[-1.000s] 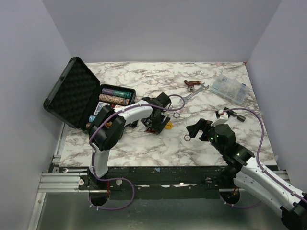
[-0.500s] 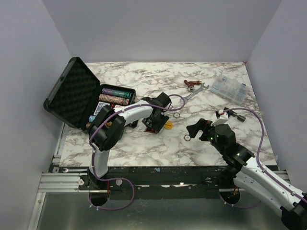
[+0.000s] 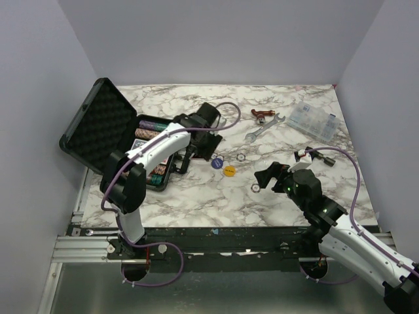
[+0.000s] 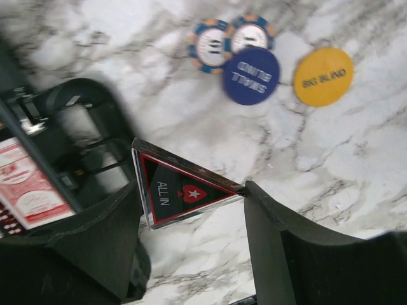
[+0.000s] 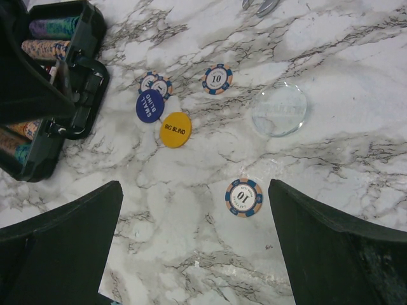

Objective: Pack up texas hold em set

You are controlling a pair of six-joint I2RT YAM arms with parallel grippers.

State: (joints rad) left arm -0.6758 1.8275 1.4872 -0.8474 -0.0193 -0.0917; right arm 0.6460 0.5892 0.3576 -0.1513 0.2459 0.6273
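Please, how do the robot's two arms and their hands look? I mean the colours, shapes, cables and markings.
The left arm and the right arm have white link covers and black joints. A thin purple cable runs loosely along each. The left hand and the right hand are black, each with two broad matte fingers. Small green lights glow near the right wrist.

Bright, even light, soft shadows; the left wrist view is blurred.

I have my left arm (image 3: 157,145) stretched forward, wrist tipped down, left gripper (image 4: 191,202) pinching the triangular ALL IN marker (image 4: 175,190) (edge to edge). My right arm (image 3: 340,239) crouches low, right gripper (image 5: 194,185) spread wide, holding nothing.
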